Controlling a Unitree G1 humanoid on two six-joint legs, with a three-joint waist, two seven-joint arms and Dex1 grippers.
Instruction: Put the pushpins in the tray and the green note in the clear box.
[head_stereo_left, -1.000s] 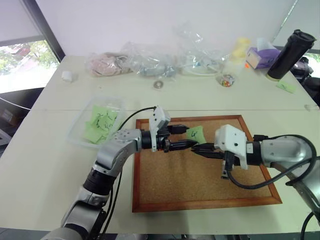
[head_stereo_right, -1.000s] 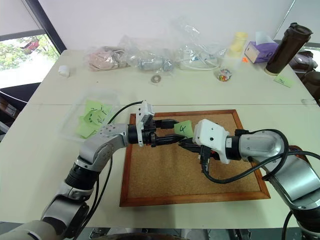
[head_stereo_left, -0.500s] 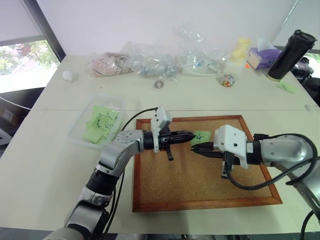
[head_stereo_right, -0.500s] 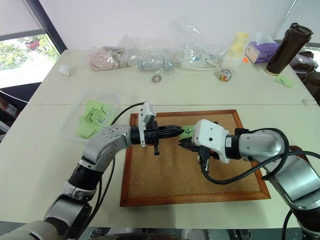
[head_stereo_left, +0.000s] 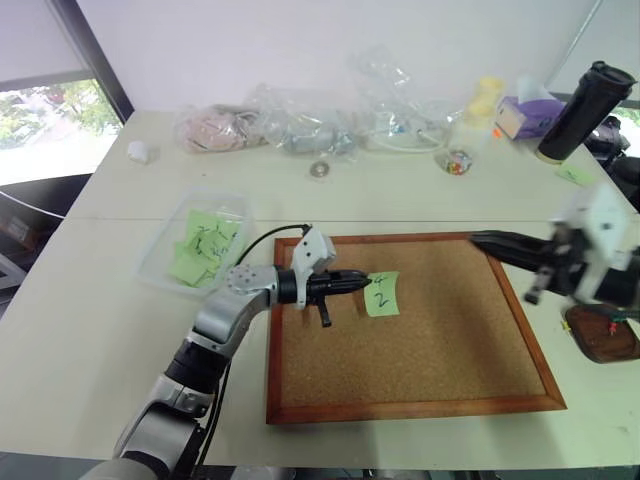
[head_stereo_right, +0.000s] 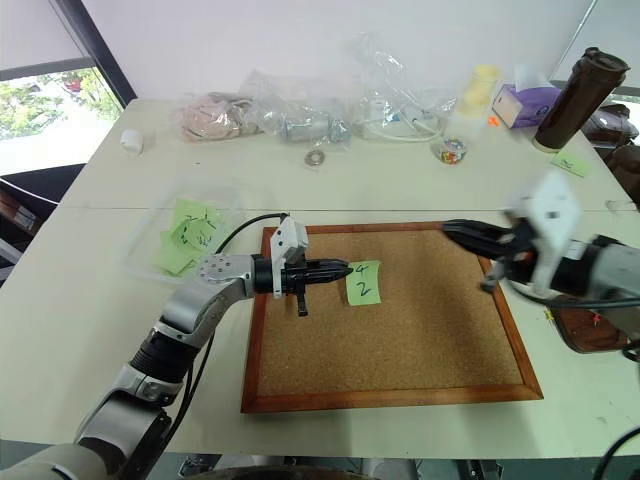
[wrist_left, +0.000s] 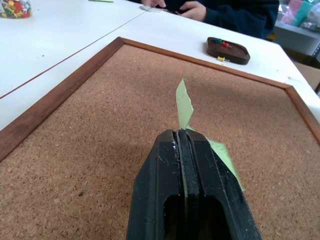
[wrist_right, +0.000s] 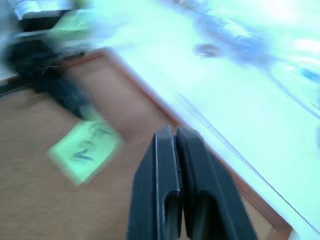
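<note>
A: Left eye view first, from the left edge. What sits there?

B: The clear box (head_stereo_left: 158, 262) lies at centre left on the white table (head_stereo_left: 100, 330), with several green slips inside it. Just right of it begins the cork board (head_stereo_left: 420, 340), wood-framed, filling the middle of the frame.

A: And the left gripper (head_stereo_left: 362, 281)?

B: Over the board's upper left part, pointing toward the right of the frame. Its two black fingers are pressed together with the edge of the green note (head_stereo_left: 382, 293) pinched between them. The note hangs from the tips, "4" above "2" readable. In the left wrist view the fingers (wrist_left: 192, 165) meet with no gap, and the paper sticks up and out from between them.

A: Is the note touching the board?

B: I cannot tell; it is over the cork, near the surface.

A: Further right?

B: The right gripper (head_stereo_left: 478, 239) is above the board's upper right corner, blurred, well apart from the note. Its fingers are closed together, and I see nothing between them.

A: The tray?

B: The tray (head_stereo_left: 603, 333) is at the right edge, just beyond the board's frame, a dark reddish-brown dish. The left wrist view shows the tray with small coloured pushpins (wrist_left: 220, 43) in it and one yellow beside its rim.
</note>
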